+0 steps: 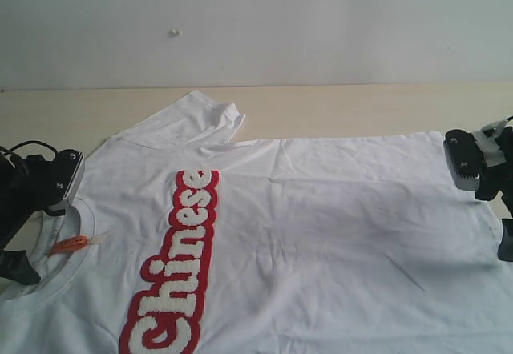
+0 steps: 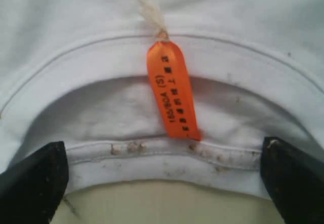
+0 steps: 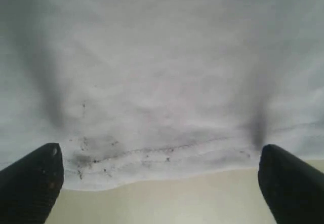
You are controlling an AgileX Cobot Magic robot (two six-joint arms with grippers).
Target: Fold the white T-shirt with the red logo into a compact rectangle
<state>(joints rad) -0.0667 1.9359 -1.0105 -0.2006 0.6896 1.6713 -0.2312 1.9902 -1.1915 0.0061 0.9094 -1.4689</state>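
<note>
The white T-shirt (image 1: 321, 234) lies flat on the table, neck at the left and hem at the right. The red logo (image 1: 178, 262) with white letters runs across its chest. My left gripper (image 1: 38, 224) is open and straddles the ribbed collar (image 2: 162, 158); the orange neck tag (image 2: 172, 89) lies just past its fingers (image 2: 33, 183). My right gripper (image 1: 486, 202) is open at the hem (image 3: 152, 158), both fingers over the edge, with nothing held. The shirt's near part is cut off by the exterior view.
The beige table (image 1: 361, 110) shows bare wood behind the shirt, up to a white wall (image 1: 256, 18). One short sleeve (image 1: 204, 118) lies rumpled towards the back. Bare table (image 3: 167, 203) shows under both grippers.
</note>
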